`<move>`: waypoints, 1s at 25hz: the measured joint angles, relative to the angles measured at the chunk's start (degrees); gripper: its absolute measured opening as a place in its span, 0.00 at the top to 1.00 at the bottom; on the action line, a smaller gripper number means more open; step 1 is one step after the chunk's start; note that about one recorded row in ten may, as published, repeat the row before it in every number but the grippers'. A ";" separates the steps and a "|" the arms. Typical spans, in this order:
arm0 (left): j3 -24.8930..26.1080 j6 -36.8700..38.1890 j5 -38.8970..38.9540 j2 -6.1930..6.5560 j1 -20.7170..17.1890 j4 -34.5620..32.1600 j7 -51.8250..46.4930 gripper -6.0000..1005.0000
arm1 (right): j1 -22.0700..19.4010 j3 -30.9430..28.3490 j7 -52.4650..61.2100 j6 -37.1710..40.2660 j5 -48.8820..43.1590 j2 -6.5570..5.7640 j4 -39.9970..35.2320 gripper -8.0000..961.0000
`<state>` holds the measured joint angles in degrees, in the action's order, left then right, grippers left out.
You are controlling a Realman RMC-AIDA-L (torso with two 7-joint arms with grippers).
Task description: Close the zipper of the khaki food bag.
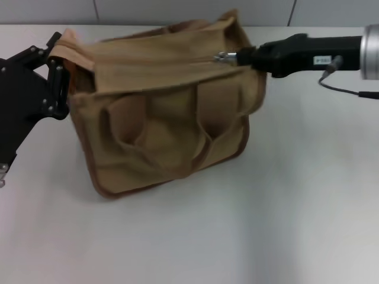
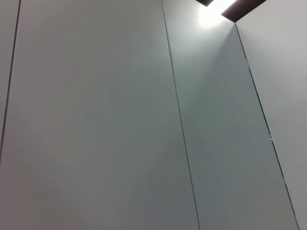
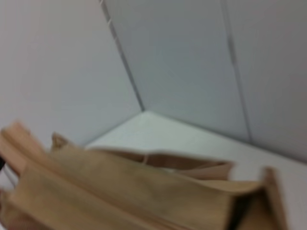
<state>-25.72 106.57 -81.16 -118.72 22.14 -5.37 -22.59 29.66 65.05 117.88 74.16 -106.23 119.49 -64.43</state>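
The khaki food bag (image 1: 166, 136) stands on the white table, its front pocket and one looped handle facing me. Its zipper (image 1: 160, 64) runs along the top seam, and the small silver pull tab (image 1: 222, 57) sits near the bag's right end. My right gripper (image 1: 240, 57) reaches in from the right at seam height and is shut on the pull tab. At the bag's left end my left gripper (image 1: 59, 65) is shut on the bag's upper corner. The right wrist view shows the bag's top (image 3: 120, 187), blurred. The left wrist view shows no bag.
The white table (image 1: 296, 207) stretches in front of and to the right of the bag. A grey panelled wall (image 2: 96, 120) stands behind the table. A thin cable (image 1: 349, 92) hangs from the right arm.
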 joint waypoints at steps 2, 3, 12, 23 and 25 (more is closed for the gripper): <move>-0.23 -0.19 -0.20 -0.02 0.02 0.00 -0.03 0.83 | -1.29 -0.99 -4.14 0.78 5.35 -0.11 1.54 0.92; -0.23 -0.19 -0.20 -0.02 0.02 0.00 -0.03 0.83 | -1.29 -0.99 -4.14 0.78 5.35 -0.11 1.54 0.92; -2.19 -5.99 -0.52 0.43 -1.44 -4.05 -16.94 0.82 | -2.18 -7.24 -17.66 8.43 13.45 -0.29 9.01 0.88; -13.43 -0.29 -1.63 7.01 -10.08 -18.41 -50.00 0.67 | -3.26 -12.58 -29.25 16.41 18.28 -0.61 15.61 0.50; -13.76 1.02 -4.49 8.12 -10.24 -20.10 -53.12 0.62 | -3.53 -12.59 -30.52 17.52 17.49 -0.87 16.19 0.44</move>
<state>-39.47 107.60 -85.65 -110.61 11.90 -25.46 -75.71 26.13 52.46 87.35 91.67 -88.74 118.62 -48.25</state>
